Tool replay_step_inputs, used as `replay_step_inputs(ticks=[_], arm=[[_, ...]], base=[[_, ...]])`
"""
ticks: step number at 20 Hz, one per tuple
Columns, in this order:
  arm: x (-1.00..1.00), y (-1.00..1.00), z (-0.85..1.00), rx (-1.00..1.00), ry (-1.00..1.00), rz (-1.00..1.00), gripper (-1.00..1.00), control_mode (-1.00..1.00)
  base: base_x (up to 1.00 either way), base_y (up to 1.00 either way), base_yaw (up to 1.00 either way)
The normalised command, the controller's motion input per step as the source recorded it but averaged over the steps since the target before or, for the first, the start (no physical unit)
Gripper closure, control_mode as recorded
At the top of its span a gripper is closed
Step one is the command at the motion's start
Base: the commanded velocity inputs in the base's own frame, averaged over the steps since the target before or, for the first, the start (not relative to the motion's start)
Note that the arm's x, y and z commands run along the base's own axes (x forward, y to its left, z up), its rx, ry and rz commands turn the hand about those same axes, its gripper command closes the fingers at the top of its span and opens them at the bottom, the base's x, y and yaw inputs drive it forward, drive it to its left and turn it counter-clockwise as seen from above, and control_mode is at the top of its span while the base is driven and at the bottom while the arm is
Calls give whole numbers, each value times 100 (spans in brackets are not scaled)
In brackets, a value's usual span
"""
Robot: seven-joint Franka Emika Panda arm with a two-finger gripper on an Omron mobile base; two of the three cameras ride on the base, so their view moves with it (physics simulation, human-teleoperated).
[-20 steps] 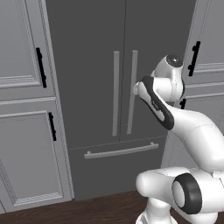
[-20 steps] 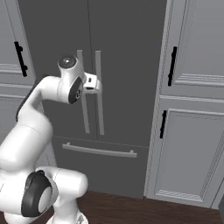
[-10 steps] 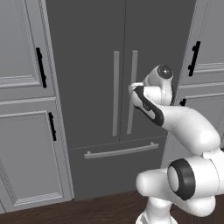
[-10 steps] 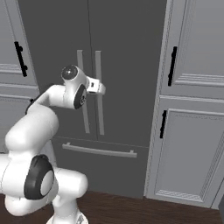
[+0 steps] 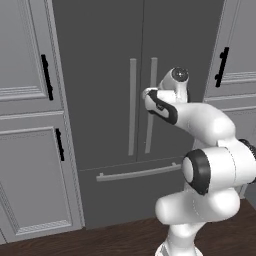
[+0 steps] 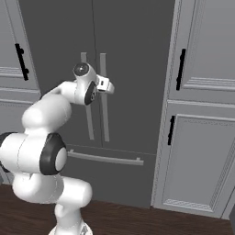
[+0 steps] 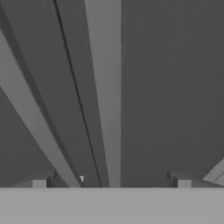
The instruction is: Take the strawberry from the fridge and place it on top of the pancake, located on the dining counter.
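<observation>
The fridge [image 5: 100, 60] stands shut, tall and dark grey, with two light-grey bar handles side by side at its middle seam. My gripper [image 5: 146, 95] is open and held up close to the right door's handle [image 5: 151, 120], about a third of the way down the bar. In the hand view that handle [image 7: 105, 87] runs straight up between my two fingertips [image 7: 39, 182], and the gripper [image 7: 111, 181] holds nothing. From the right base view the gripper [image 6: 110, 87] sits just at the right handle [image 6: 104, 119]. The strawberry is hidden behind the doors. The pancake and dining counter are out of view.
Light-grey panelled cabinets with black handles flank the fridge on the left [image 5: 25, 150] and right [image 6: 202, 151]. The bottom drawer's horizontal bar [image 5: 137, 172] lies below the doors. Dark wood floor [image 5: 100, 240] runs along the base.
The arm has stretched forward and the hand has closed in on the fridge's right handle. The jaws stayed wide open; the doors have not moved.
</observation>
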Motion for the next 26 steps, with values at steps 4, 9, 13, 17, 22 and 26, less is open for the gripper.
replay_step_inputs(ticks=[4, 9, 13, 17, 22, 26], arm=[[49, -4, -4, 0, -2, 0, -100, -100], [43, -1, -3, 0, -4, 0, -100, -100], [41, 0, -7, -1, -6, 0, -100, -100], [42, -3, -6, -1, -6, 0, -100, -100], [40, -5, -10, -2, -8, 0, -100, -100], [42, -8, -5, -1, -8, 0, -100, -100]], base=[[0, 0, 0], [0, 0, 0], [0, 0, 0], [0, 0, 0], [0, 0, 0], [0, 0, 0]])
